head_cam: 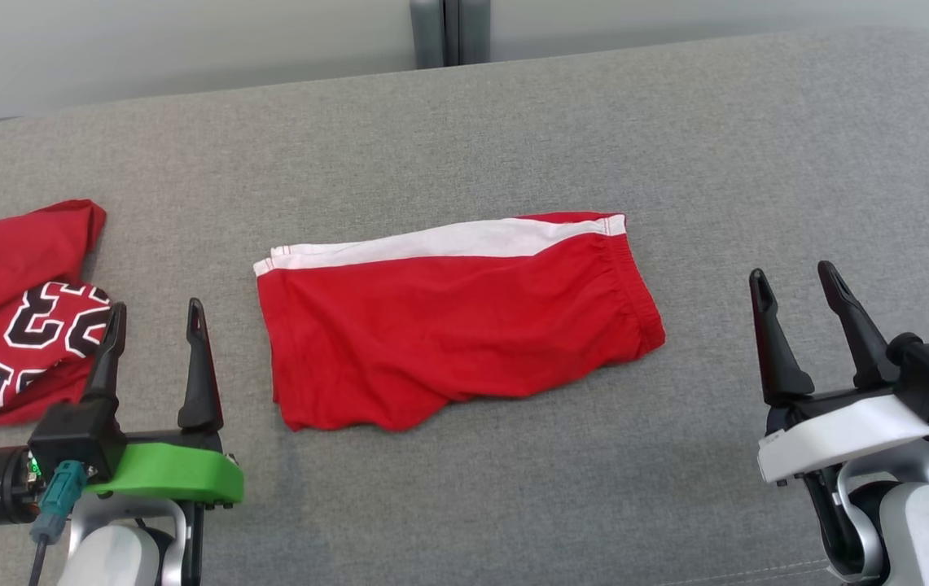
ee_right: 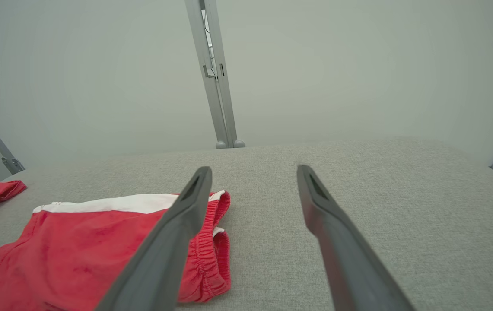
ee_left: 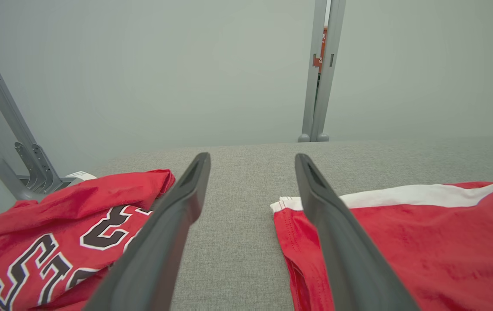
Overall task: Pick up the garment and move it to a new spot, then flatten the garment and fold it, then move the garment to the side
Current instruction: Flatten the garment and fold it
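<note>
The garment [head_cam: 456,317], red shorts with a white stripe along the far edge, lies folded flat in the middle of the grey padded surface [head_cam: 513,130]; it also shows at the right of the left wrist view [ee_left: 402,233] and at the left of the right wrist view [ee_right: 90,242]. My left gripper [head_cam: 156,317] stands open at the lower left, just left of the shorts' leg end, nothing between its fingers [ee_left: 173,224]. Off to the right of the shorts' waistband end, my right gripper [head_cam: 794,285] is open and empty, with nothing between its fingers [ee_right: 332,233].
A crumpled red jersey [head_cam: 16,309] with black-and-white numbers lies at the left edge, close behind my left gripper, and shows in the left wrist view [ee_left: 69,233]. A grey metal post [head_cam: 448,32] stands behind the surface's far edge against a pale wall.
</note>
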### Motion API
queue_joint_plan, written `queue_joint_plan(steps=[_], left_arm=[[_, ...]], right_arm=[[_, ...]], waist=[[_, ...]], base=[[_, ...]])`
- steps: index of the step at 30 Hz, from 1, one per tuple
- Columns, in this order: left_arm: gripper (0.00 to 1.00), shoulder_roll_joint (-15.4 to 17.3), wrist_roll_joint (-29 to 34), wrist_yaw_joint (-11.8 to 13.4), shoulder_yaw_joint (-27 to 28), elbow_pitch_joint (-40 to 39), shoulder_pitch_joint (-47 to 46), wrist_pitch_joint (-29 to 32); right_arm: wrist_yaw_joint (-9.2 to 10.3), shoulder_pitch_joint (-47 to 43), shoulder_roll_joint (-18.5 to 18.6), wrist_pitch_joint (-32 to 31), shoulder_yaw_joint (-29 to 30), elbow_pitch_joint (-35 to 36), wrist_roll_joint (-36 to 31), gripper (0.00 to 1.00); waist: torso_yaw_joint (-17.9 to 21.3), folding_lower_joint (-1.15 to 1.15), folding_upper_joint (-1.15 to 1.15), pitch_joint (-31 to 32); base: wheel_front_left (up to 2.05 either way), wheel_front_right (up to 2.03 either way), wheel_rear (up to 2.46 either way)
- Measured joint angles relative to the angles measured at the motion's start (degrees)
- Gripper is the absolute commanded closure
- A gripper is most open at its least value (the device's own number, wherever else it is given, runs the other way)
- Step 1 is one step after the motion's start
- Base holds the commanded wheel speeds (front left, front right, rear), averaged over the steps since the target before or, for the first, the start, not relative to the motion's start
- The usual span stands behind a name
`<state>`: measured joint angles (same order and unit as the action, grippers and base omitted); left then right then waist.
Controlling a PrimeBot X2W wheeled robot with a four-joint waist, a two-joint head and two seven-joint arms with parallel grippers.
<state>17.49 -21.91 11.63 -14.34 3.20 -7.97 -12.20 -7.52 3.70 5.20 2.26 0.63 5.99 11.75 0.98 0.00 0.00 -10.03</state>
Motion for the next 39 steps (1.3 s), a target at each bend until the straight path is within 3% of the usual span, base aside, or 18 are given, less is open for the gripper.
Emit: queue_joint_plan(steps=[15,24,32,33,35,39], left_arm=[[0.0,0.0,0.0,-0.5,-1.6,-0.7,-2.1,0.0],[0.0,-2.3,0.3,-2.0,-2.9,1.4,-7.5,-1.5],[0.0,-2.8,0.9,-2.6,-2.9,3.9,-8.9,-2.4],[0.0,-2.8,0.9,-2.6,-2.9,4.1,-8.9,-2.5],[0.0,-2.8,1.0,-2.6,-2.9,4.4,-8.9,-2.5],[0.0,-2.8,1.3,-2.8,-2.9,4.6,-8.9,-2.5]], right_arm=[[0.0,2.0,1.4,-2.1,-0.3,-2.1,-0.2,0.0],[0.0,10.1,2.3,-2.3,-6.2,-14.9,0.6,0.0],[0.0,13.9,1.0,-1.0,-5.9,-27.1,2.2,0.0],[-0.01,14.2,1.0,-0.6,-6.0,-27.8,2.7,0.29],[-0.01,14.3,1.0,0.3,-6.3,-28.6,3.6,0.96],[-0.07,13.7,1.4,2.6,-6.3,-29.1,6.0,1.0]], waist=[[-1.6,0.0,0.0,-2.4],[-4.5,0.0,0.0,-7.5],[-7.3,0.0,0.0,-10.2],[-7.4,0.0,0.0,-10.3],[-7.3,0.0,0.0,-10.3],[-6.5,0.0,0.0,-9.7]], base=[[0.0,0.0,0.0],[0.0,0.0,0.0],[0.0,0.0,0.0],[0.0,0.0,0.0],[0.0,0.0,0.0],[0.0,0.0,0.0]])
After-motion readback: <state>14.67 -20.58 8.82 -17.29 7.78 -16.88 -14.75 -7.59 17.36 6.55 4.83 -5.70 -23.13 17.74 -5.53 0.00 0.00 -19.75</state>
